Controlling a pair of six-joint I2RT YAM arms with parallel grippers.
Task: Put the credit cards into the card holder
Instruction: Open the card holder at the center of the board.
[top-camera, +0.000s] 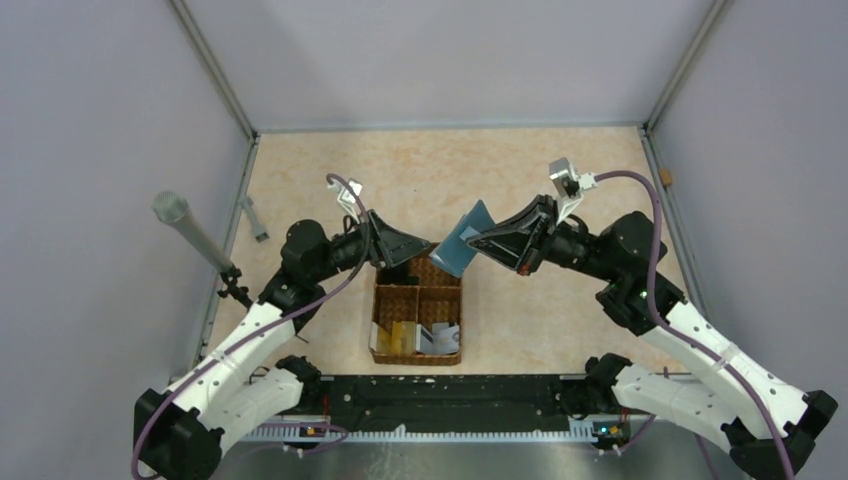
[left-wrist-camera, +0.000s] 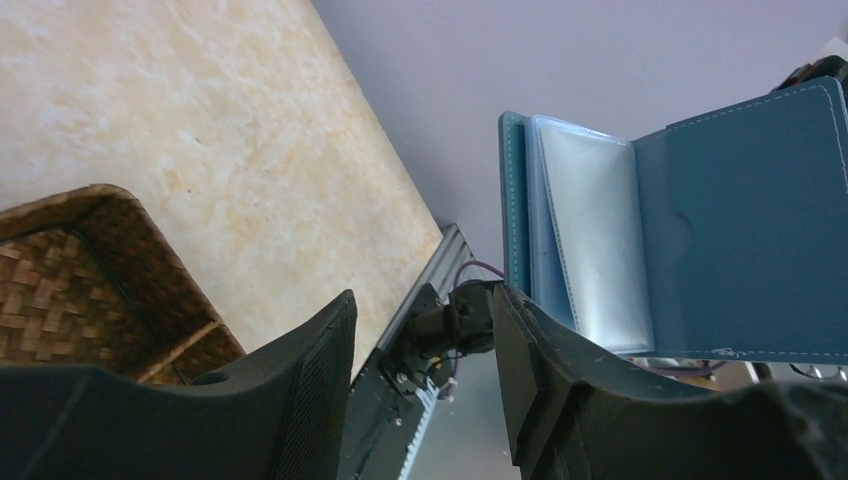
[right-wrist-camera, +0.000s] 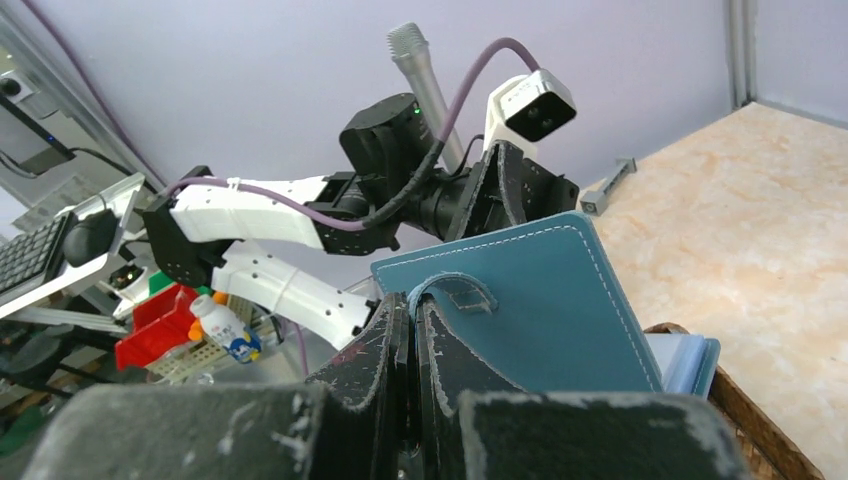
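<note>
Above the beige counter (top-camera: 560, 180) and a wicker basket (top-camera: 417, 358), the right hand (right-wrist-camera: 412, 320) clamps the teal card holder (top-camera: 462, 240), which hangs open in mid-air. The left hand (left-wrist-camera: 425, 320) gapes empty beside it. Gold and white credit cards (top-camera: 402, 336) lie in the basket's near compartments.

The teal card holder (top-camera: 466, 240) is hanging open in the air, tilted, showing pale blue clear sleeves. Gold and white-grey credit cards (top-camera: 403, 336) are lying in the wicker basket's (top-camera: 376, 306) near compartments.
</note>
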